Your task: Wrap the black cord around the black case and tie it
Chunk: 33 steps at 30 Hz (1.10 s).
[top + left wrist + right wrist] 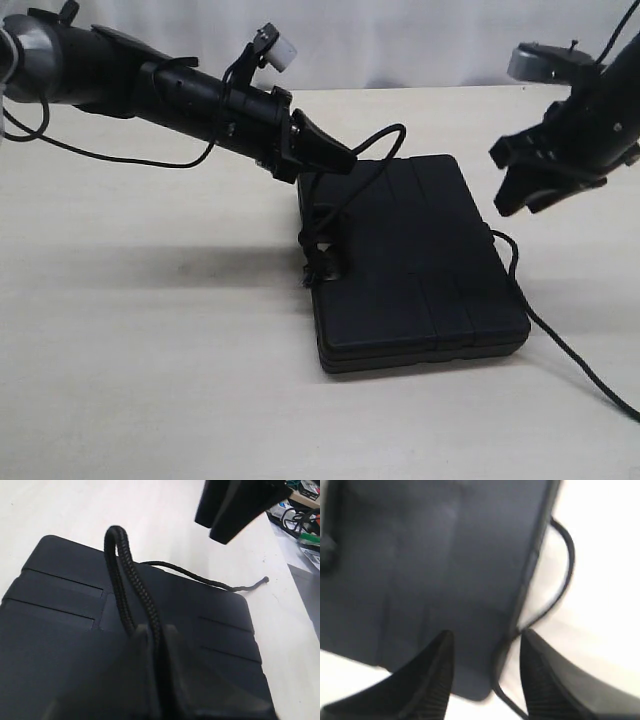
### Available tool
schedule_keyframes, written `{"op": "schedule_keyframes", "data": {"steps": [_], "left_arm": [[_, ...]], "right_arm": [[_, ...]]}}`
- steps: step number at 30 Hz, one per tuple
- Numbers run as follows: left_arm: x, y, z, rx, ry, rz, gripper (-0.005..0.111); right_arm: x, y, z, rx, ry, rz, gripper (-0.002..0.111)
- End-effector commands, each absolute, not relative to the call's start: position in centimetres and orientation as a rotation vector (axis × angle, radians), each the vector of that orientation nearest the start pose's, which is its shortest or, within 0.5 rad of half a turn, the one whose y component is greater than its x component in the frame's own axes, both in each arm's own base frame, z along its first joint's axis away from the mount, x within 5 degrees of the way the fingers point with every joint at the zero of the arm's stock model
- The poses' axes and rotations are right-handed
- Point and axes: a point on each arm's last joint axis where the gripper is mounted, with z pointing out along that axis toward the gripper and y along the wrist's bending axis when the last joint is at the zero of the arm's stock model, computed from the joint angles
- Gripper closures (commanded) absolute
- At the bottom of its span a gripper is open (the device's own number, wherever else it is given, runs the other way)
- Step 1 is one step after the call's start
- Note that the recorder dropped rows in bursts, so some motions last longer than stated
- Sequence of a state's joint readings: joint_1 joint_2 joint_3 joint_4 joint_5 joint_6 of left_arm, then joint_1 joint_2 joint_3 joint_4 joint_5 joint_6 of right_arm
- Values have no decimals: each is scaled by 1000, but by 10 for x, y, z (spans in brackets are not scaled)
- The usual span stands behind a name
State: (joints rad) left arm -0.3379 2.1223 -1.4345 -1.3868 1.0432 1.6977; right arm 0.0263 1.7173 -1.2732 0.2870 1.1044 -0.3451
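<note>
The black case (pixel 420 270) lies flat in the middle of the table. My left gripper (pixel 345 157) hovers over its far left corner, shut on the black cord (pixel 385 135). From the jaws the cord arches up and drops to a knotted lump (pixel 322 255) at the case's left edge. In the left wrist view a doubled loop of cord (pixel 122 570) rises from the shut gripper (pixel 156 629) above the case (pixel 55 645). My right gripper (pixel 502 182) hangs open and empty above the case's right edge. Between the fingers of the right gripper (pixel 487 640) I see the case (pixel 445 555) and a slack cord (pixel 566 575).
The cord's free length (pixel 570 355) trails off the case's right side across the white table (pixel 150 350) toward the front right. Its frayed tip (pixel 265 580) rests past the case. Clutter (pixel 302 515) sits beyond the table edge.
</note>
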Motion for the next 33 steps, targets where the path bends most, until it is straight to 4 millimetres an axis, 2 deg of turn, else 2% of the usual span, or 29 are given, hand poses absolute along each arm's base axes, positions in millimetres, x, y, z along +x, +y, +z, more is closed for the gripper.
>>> {"op": "schedule_keyframes", "data": {"steps": [1,6,12,15,20,23,29,31,33], "left_arm": [[378,-215,187,1254,1808,-1166,107],[378,-215,187,1257,1807,-1168,107],[377,-215,188,1264,1802,-1179,107],[376,-215,188,1271,1796,-1194,107],[376,-215,188,1272,1794,-1193,107],[376,-215,188,1272,1794,-1193,107],[376,-215,188,1272,1794,-1193,107],[376,-215,188,1272,1794,-1193,107],[376,-215,188,1272,1794,-1193,107]], "right_arm": [[300,37,239,-566,3068,35,68],[261,46,206,-784,3176,-49,67],[242,35,165,-884,3102,-293,58],[241,35,156,-888,3027,-289,54],[248,38,155,-875,2958,-267,54],[249,38,148,-859,2990,-265,54],[250,38,121,-891,3091,-263,55],[250,38,116,-907,3114,-267,64],[253,37,119,-928,3128,-299,78]]}}
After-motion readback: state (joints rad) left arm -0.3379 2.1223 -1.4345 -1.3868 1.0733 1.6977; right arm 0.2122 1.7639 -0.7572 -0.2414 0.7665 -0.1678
